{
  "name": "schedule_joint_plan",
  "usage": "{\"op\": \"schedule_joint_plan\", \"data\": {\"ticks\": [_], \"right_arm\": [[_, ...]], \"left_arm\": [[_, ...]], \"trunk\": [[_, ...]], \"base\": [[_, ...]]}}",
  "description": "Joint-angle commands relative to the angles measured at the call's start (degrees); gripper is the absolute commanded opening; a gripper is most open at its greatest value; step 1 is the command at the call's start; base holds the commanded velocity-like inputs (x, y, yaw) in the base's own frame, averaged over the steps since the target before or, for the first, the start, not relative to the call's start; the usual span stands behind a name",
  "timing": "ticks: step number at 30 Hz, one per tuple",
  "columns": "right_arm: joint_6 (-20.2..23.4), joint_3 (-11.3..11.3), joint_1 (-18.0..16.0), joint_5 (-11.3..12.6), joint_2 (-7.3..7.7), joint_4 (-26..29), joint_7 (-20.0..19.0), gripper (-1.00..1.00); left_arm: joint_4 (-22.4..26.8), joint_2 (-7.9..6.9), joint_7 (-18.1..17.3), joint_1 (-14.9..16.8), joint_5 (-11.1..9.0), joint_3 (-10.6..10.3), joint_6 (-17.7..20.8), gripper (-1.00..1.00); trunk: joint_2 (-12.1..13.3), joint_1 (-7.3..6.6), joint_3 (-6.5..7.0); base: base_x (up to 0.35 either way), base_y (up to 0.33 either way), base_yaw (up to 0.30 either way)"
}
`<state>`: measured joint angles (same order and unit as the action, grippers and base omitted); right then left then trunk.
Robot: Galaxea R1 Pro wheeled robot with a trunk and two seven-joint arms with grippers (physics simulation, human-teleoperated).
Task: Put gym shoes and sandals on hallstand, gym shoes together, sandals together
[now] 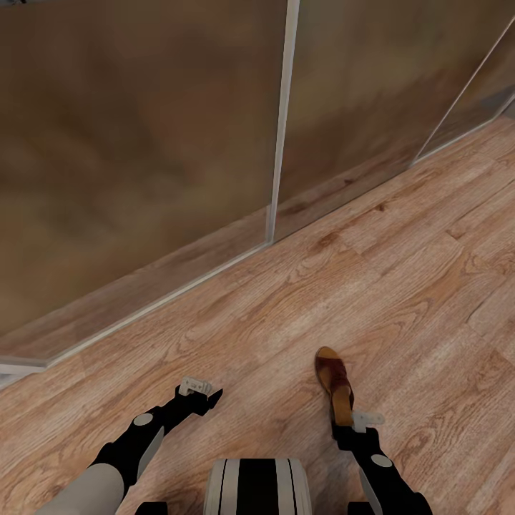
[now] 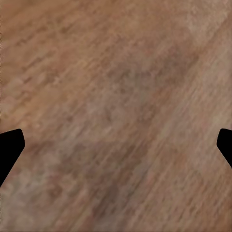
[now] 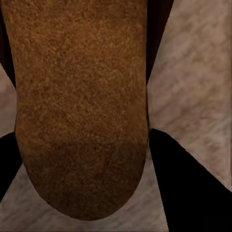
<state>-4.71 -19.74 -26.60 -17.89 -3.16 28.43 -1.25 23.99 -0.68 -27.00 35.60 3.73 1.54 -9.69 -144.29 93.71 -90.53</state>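
Nearest in the head view, the robot's striped white and black trunk point(image 1: 257, 488) sits at the lower middle, with a dark arm reaching forward on each side over the corridor floor point(image 1: 400, 286), which is light brown wood-grain planking.

The left hand point(image 1: 204, 392) hangs over bare floor at the lower left, holding nothing; in the left wrist view its two black fingers point(image 2: 9, 147) sit at opposite edges of the picture, wide apart, with only blurred wood grain point(image 2: 116, 111) between them.

The right hand point(image 1: 357, 422) is at the lower right, at the heel end of one sandal point(image 1: 335, 383); the sandal is dark brown with a tan insole, and it points away from the robot, toe toward the wall; in the right wrist view the rounded tan heel of the sandal point(image 3: 82, 106) lies between the two black fingers point(image 3: 181, 183), which sit close against its sides, so the hand looks clamped on the sandal; whether the sandal touches the floor or is lifted just above it, I cannot tell.

Farther off, the floor runs up to a line of large brownish panels point(image 1: 136, 143) that blur and reflect the wood; a thin pale upright strip point(image 1: 280, 121) divides two of them, and a pale rail point(image 1: 143, 311) edges their base along the floor.
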Motion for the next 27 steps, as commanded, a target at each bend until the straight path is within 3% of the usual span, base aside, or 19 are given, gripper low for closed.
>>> {"op": "schedule_joint_plan", "data": {"ticks": [1,14,27], "right_arm": [[-0.27,-0.39,-0.03,-0.49,-0.09,-0.04,-0.24,-1.0],[-0.38,-0.47,-0.03,-0.48,0.1,-0.03,-0.37,-1.0],[-3.59,-0.43,0.04,-0.54,0.52,-0.04,-0.5,-1.0]], "left_arm": [[-0.03,-0.04,-0.16,0.01,0.39,0.18,-0.33,1.0],[0.09,-0.33,-0.19,0.05,0.18,0.34,-0.33,1.0],[0.09,-0.47,-0.16,0.07,0.14,0.6,-0.33,1.0]], "trunk": [[-0.01,0.0,-0.03],[-0.01,0.0,-0.03],[0.16,-0.34,2.85]], "base": [[0.0,0.0,0.0],[0.0,0.0,0.0],[0.0,0.0,0.0]]}}
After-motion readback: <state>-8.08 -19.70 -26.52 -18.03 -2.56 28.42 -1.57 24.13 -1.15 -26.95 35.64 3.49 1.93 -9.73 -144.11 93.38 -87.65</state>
